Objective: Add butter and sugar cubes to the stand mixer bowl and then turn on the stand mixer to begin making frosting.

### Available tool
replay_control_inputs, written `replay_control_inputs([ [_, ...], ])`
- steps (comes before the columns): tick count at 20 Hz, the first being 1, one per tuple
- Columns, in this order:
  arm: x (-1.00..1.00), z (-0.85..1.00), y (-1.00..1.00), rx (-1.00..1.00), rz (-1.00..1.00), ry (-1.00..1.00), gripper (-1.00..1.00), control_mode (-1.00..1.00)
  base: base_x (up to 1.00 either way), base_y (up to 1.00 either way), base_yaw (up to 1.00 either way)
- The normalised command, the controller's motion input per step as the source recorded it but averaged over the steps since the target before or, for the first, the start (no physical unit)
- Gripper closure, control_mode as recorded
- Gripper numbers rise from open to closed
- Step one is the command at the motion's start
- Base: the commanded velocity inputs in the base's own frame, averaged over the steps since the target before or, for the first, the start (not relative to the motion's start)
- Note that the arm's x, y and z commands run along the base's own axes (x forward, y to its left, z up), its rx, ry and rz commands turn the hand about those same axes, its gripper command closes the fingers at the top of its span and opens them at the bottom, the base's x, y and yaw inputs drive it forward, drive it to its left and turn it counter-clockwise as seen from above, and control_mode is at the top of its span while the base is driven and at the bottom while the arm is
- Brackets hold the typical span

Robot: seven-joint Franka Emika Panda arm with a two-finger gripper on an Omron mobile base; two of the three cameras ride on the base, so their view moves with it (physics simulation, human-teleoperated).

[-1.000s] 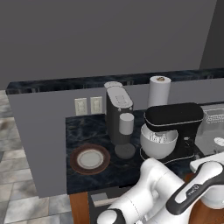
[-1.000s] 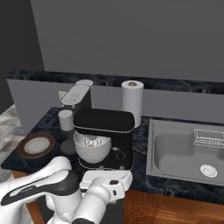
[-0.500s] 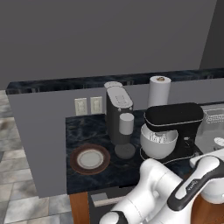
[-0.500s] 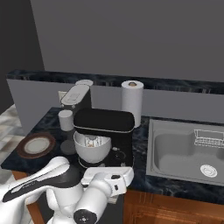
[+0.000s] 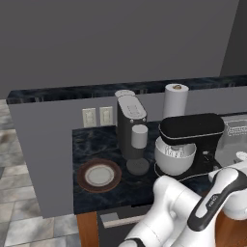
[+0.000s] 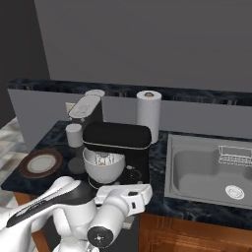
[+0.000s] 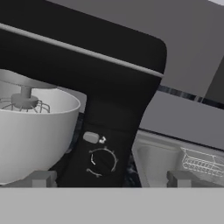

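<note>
Black stand mixer [image 6: 118, 142] stands on the dark counter [image 6: 157, 162], head down over the off-white stand mixer bowl [image 6: 103, 167]. Brown-rimmed plate [image 6: 40, 164] lies to the far left. Coffee machine [image 6: 86, 110] and paper towel roll [image 6: 148, 115] stand behind. Steel sink [image 6: 206, 170] sits right of the mixer.

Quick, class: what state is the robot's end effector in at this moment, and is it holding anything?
End effector: open, holding nothing; its fingertips stand wide apart, pointed at the stand mixer.
</note>
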Motion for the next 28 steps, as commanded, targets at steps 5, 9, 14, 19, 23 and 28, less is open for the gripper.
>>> replay_control_inputs([
  [5,0.11,-0.16,0.05,0.0,0.0,0.03,-1.0,-1.0,0.0,0.0,0.0],
  [9,0.04,-0.13,0.08,0.0,0.0,0.01,-1.0,-1.0,0.0,0.0,0.0],
  [14,0.06,0.0,0.03,0.0,0.0,0.0,-1.0,-1.0,0.0,0.0,0.0],
  [19,0.0,-0.06,0.0,0.0,0.0,0.0,-1.0,-1.0,0.0,0.0,0.0],
  [23,0.01,-0.05,0.0,0.0,0.0,0.0,-1.0,-1.0,0.0,0.0,0.0],
  [28,0.08,0.0,0.0,0.0,0.0,0.0,-1.0,-1.0,0.0,0.0,0.0],
])
